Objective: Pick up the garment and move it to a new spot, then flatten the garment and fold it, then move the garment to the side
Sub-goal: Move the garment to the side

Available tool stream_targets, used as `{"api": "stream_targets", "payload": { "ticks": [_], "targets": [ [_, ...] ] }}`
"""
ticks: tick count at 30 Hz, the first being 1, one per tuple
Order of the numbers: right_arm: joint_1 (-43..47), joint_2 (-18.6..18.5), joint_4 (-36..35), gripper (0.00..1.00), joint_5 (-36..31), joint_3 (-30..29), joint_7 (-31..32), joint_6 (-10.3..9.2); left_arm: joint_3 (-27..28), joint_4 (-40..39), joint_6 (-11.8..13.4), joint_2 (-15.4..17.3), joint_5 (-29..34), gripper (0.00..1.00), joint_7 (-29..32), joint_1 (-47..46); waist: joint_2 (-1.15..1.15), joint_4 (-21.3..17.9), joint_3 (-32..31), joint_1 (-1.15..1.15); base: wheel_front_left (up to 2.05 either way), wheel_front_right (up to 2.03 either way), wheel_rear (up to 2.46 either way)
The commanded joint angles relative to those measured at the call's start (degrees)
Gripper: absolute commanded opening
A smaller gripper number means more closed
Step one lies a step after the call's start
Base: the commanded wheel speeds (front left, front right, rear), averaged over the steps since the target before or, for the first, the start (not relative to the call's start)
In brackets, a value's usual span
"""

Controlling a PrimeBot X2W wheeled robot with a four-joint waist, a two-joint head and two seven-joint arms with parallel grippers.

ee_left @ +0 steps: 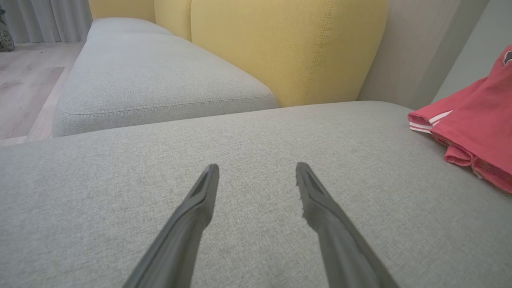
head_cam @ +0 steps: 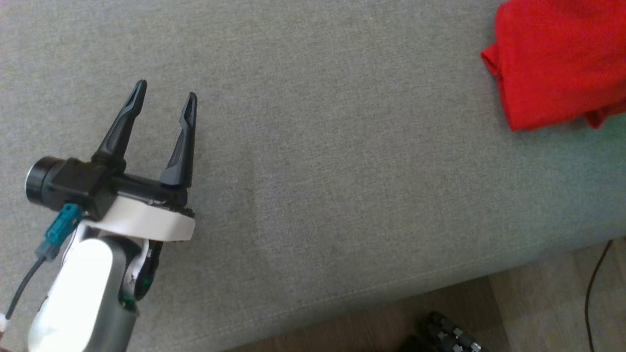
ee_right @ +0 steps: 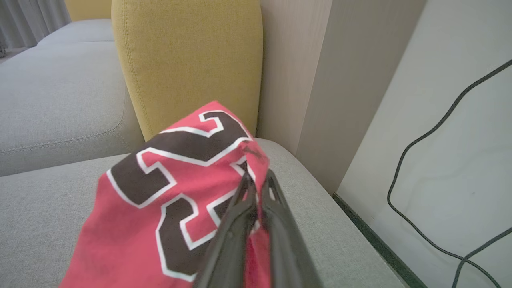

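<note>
The garment (head_cam: 557,63) is a red shirt with dark, white-edged numerals, bunched at the far right of the grey sofa seat (head_cam: 332,161). In the right wrist view my right gripper (ee_right: 258,180) is shut on a fold of the garment (ee_right: 168,204), lifting its edge off the seat. From the left wrist view the garment (ee_left: 476,120) lies off to the right, showing a white-striped sleeve. My left gripper (head_cam: 166,95) hovers open over bare seat at the left, far from the cloth, nothing between its fingers (ee_left: 200,196).
Yellow back cushions (ee_left: 280,48) stand behind the seat, and another grey seat (ee_left: 152,76) extends beyond. The seat's front edge (head_cam: 391,293) drops to a wood floor. A black cable (ee_right: 432,152) trails along the pale wall right of the sofa.
</note>
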Motion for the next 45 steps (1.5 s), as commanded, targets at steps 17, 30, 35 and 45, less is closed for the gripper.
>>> {"api": "stream_targets", "payload": {
  "ticks": [17,30,35,45],
  "targets": [
    [6.1,8.7,-6.6,1.0,-4.3,2.0,-7.7,-0.04,2.2,0.2,0.6,1.3,-1.4,1.0,-0.9,-0.6,0.0,-0.1,-3.7,-0.01,0.0,0.0,0.0],
    [17.8,15.9,-7.5,1.0,-3.2,16.5,-14.2,-0.04,3.3,3.2,2.3,-1.0,-4.4,1.0,-2.8,4.2,0.0,6.7,-11.8,-0.01,0.0,0.0,0.0],
    [19.1,16.0,-6.8,1.0,-2.3,19.6,-15.9,-0.04,3.6,4.3,2.5,-1.2,-5.1,1.0,-3.3,6.1,0.0,9.7,-14.8,-0.01,0.0,0.0,0.0],
    [26.2,16.0,-8.5,1.0,-3.1,20.6,-14.7,-0.04,2.6,5.9,2.8,-1.4,-5.6,1.0,-3.5,11.5,0.0,11.9,-22.9,-0.01,0.0,0.0,0.0]
  ]
}}
